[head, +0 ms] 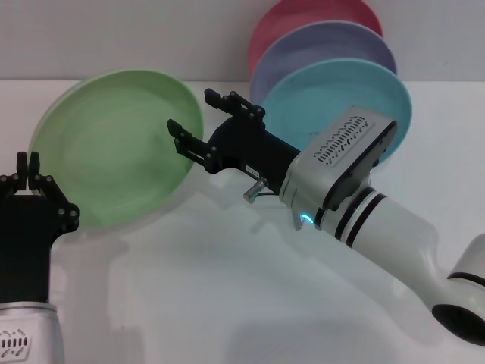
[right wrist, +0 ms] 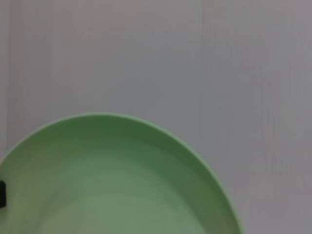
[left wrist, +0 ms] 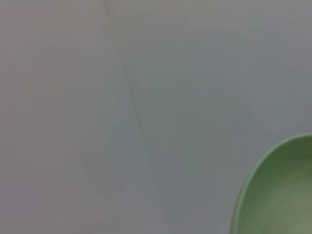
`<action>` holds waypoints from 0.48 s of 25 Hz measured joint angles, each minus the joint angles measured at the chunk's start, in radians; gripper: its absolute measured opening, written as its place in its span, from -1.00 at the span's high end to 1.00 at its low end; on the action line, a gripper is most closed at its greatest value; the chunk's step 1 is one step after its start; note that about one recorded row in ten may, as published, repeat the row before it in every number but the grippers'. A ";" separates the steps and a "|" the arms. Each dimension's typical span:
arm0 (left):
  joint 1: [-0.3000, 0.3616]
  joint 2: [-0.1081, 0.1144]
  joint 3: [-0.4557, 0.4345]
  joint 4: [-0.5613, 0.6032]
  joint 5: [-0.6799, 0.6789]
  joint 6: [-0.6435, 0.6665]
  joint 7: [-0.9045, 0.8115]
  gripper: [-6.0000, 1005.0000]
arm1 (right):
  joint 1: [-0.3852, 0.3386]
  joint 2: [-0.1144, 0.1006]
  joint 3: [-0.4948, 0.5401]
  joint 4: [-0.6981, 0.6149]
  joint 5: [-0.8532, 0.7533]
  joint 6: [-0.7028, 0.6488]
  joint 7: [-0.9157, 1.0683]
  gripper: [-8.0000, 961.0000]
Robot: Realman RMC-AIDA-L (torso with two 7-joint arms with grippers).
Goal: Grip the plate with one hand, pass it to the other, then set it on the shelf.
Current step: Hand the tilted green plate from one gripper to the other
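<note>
Your plate (head: 114, 144) sits tilted up at the left of the desk (head: 227, 303), held at its lower left rim by your left tool (head: 28, 171), fingers closed on the edge. Your right tool (head: 201, 125) reaches in from the right, fingers spread on either side of the plate's right rim, touching or not you can't tell. Behind and right of that arm stand three more plates, one behind another: front plate (head: 341, 102), middle plate (head: 326, 45) behind it, back plate (head: 303, 19) farthest. A bit of shelf (head: 256, 189) pokes out under the right arm, below the front plate.
</note>
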 joint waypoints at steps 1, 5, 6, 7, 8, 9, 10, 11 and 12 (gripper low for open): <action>0.000 0.000 -0.001 0.000 -0.001 0.000 0.000 0.80 | 0.000 0.000 0.000 -0.001 0.000 0.000 0.000 -0.35; 0.000 0.000 -0.003 0.000 -0.001 0.000 0.001 0.80 | -0.001 0.000 0.001 -0.008 -0.001 0.001 0.000 -0.34; 0.000 0.000 -0.004 0.000 -0.001 0.000 0.001 0.80 | 0.000 0.000 0.003 -0.010 -0.001 0.001 0.000 -0.34; 0.000 0.000 -0.004 0.000 -0.001 0.000 0.001 0.80 | 0.000 0.000 0.007 -0.011 -0.001 0.001 -0.001 -0.28; 0.000 0.000 -0.005 0.000 -0.001 0.001 0.001 0.80 | 0.000 0.000 0.010 -0.013 -0.001 0.001 -0.002 -0.22; 0.000 0.000 -0.005 0.000 -0.001 0.001 0.001 0.80 | 0.000 0.000 0.013 -0.013 -0.001 0.001 -0.003 -0.17; 0.000 0.000 -0.005 0.000 -0.001 0.001 0.001 0.80 | 0.000 0.000 0.015 -0.014 -0.001 0.001 -0.003 -0.11; 0.000 0.000 -0.006 0.000 -0.001 0.001 0.001 0.80 | 0.000 0.000 0.016 -0.014 -0.001 0.001 -0.004 -0.06; 0.000 0.000 -0.006 0.001 -0.001 0.001 0.001 0.80 | 0.000 0.000 0.016 -0.015 -0.001 0.001 -0.004 0.00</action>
